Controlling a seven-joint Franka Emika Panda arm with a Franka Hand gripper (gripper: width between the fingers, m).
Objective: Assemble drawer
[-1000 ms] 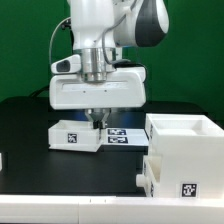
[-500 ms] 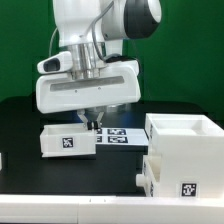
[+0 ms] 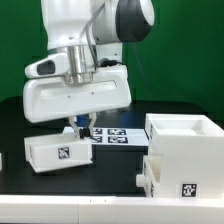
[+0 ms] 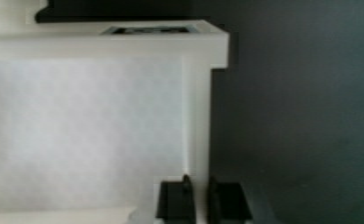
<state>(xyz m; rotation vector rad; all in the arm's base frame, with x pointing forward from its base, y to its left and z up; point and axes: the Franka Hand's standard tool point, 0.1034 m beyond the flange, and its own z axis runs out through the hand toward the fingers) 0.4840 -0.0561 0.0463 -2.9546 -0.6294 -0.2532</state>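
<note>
The end effector [image 3: 76, 128], pinching the rim of the small white plastic tray [image 3: 58, 152], has carried it farther away from the tall white plastic casing [image 3: 183, 156] over the black desk [image 3: 110, 170], so it likely still needs bringing back to slide in.

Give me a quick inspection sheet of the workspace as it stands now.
Surface: black table, a pale strip along its front edge.
Job's things: small white tray with a tag, at the exterior view's left under the arm; tall casing at the right, with a second tagged tray slotted into it.
Clutter: marker board flat on the table behind the small tray; nothing else seen.
Claw: claw is at the small tray's right wall; fingers look nearly closed in the wrist view, grip not confirmed.
Cables: one along the arm to the wrist.
Surroundings: green backdrop.
</note>
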